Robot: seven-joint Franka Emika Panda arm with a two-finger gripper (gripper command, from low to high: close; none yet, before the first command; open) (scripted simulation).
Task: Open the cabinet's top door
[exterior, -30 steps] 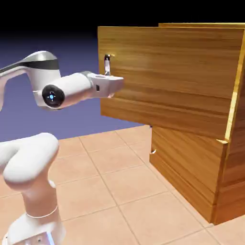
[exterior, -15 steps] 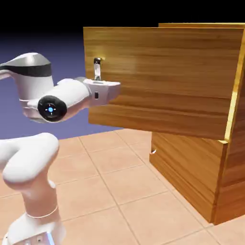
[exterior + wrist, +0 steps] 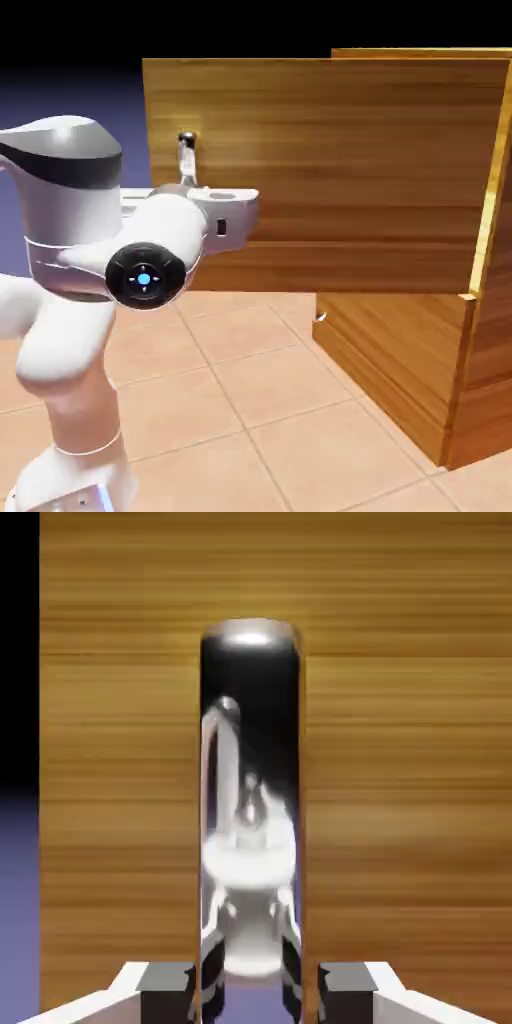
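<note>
Orange-brown wood fills the hand view: the top door (image 3: 400, 762) lies straight ahead of the gripper (image 3: 255, 982), its grain running crosswise. Between the two grey fingertips (image 3: 165, 982) stands the silver bar handle (image 3: 250, 802), large and glossy, and the jaws are open around it. From outside, the gripper (image 3: 190, 180) sits at the handle (image 3: 186, 152) near the door's (image 3: 330, 170) free edge, with the panel swung well out from the cabinet (image 3: 480, 380). Below the hand, the lower panel (image 3: 390, 350) lies flush, above the tiled floor (image 3: 260, 400).
</note>
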